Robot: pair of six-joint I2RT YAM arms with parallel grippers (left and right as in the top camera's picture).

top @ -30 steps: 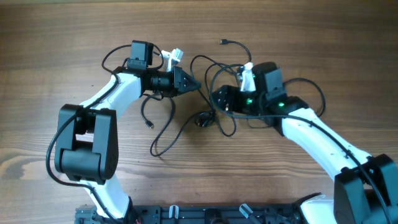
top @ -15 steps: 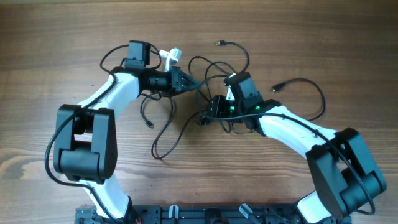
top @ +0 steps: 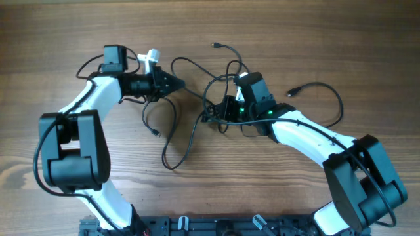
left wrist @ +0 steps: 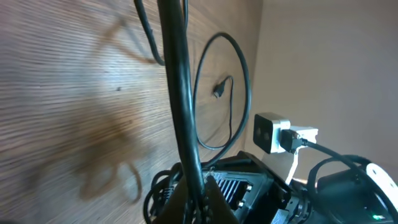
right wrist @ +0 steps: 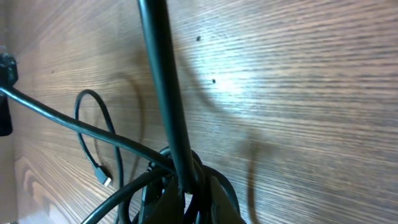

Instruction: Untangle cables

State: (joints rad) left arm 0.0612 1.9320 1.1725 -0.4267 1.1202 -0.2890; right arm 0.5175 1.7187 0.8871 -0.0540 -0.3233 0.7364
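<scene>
Left pincer (top: pixel 174 84): clamped narrow on a single strand (top: pixel 191 94) of the cables (top: pixel 197 131). Confirm in the left wrist view: fingertips (left wrist: pixel 214 208) pressed together around the cord. Strand leaving straight ahead of the tips, long axis in line with the pincer's pointing direction, apparently lifted off the worktop (top: pixel 65 39), judging by its shadow.

To the base side of the left pincer: slack loop (top: pixel 172 154) ending in a small plug (top: pixel 156 133), lying loose, held by neither arm.

Between the two pincers: held strand spanning the gap and ending at the knot (top: pixel 209 120).

Right pincer (top: pixel 213 115): closed at the knot, several cords bunched against its fingertips (right wrist: pixel 217 202) in the right wrist view. Knot touching these tips; well apart from the left pincer, at the far end of the strand.

Behind the right pincer's wrist: two more cord ends, lying untouched.

Coming move, as a judgement:
- Treat the strand's long axis as the line of pull.
- Anchor with the right arm, nearer to the knot.
- Draw the left pincer away from the knot along that axis.
- Watch for tightening of the knot instead of release.
</scene>
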